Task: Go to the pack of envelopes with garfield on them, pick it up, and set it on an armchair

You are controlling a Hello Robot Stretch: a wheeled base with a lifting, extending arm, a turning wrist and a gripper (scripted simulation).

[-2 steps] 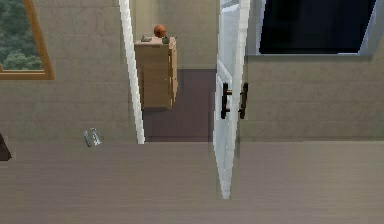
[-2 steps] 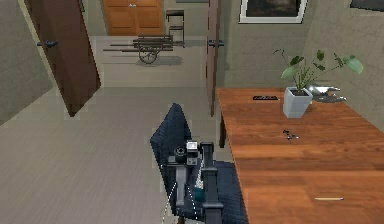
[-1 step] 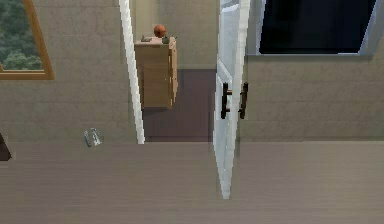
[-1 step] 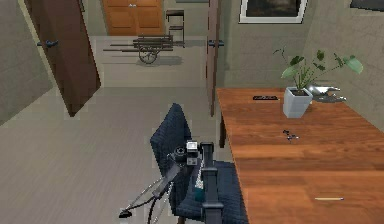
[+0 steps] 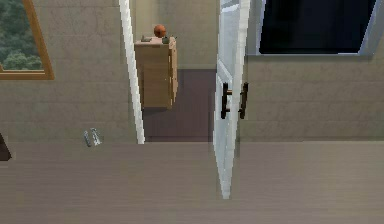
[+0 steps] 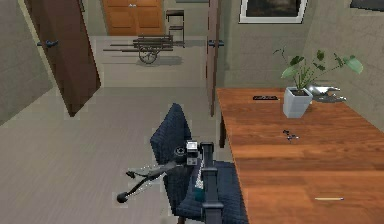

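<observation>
At the arm side view's bottom centre, arm (image 6: 212, 195) rises w/ gripper (image 6: 150, 177) at its far end, fingers toward the pic's left. Blue chair (image 6: 178, 130) stands right at/behind it, so can't tell jaw state or whether it holds anything. Right of chair: wood desk (image 6: 320, 165) w/ plant (image 6: 300, 85) in white pot near its far edge, plus a couple of small dark bits, too small to name. Dark door (image 6: 65, 55) at upper left. Far back, thru an opening, a cart (image 6: 150, 50).

Forward view: white door (image 5: 230, 90) stands ajar at centre-right. Thru the doorway, a dresser (image 5: 158, 72) w/ orange ball (image 5: 159, 32) on top. Dark pane (image 5: 312, 25) upper right, wood-framed picture (image 5: 22, 40) on left wall. Small pale thing (image 5: 92, 138) on floor at the left wall's base, near doorway; too small to tell if it's the envelopes.
</observation>
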